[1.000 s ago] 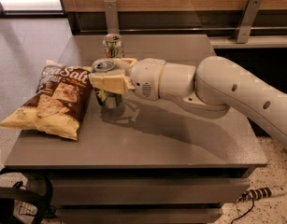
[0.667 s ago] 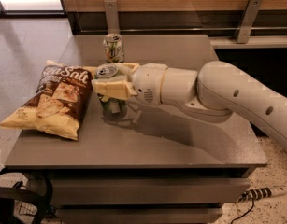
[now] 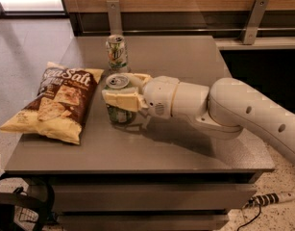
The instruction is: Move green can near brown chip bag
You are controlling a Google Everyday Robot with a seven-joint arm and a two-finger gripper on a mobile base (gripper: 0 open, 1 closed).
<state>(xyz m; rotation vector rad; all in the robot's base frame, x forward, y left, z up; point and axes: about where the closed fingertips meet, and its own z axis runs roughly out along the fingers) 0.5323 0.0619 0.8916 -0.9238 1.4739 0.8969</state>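
Note:
The green can [image 3: 119, 114] stands upright at the table's left centre, its silver top showing, just right of the brown chip bag [image 3: 53, 102]. My gripper [image 3: 117, 89] reaches in from the right and is shut on the can, with one cream finger [image 3: 120, 101] across its front and the other behind it. The can's base is at or just above the tabletop. The chip bag lies flat near the left edge, a small gap from the can.
A whiter can with a green and red logo [image 3: 116, 52] stands upright behind the green can. The grey table [image 3: 185, 148] has edges close on the left and front. A wall rail with metal brackets [image 3: 255, 18] runs along the back.
My gripper and the green can have shifted slightly right and toward the front, and lower toward the tabletop. The chip bag and the whiter can have not moved.

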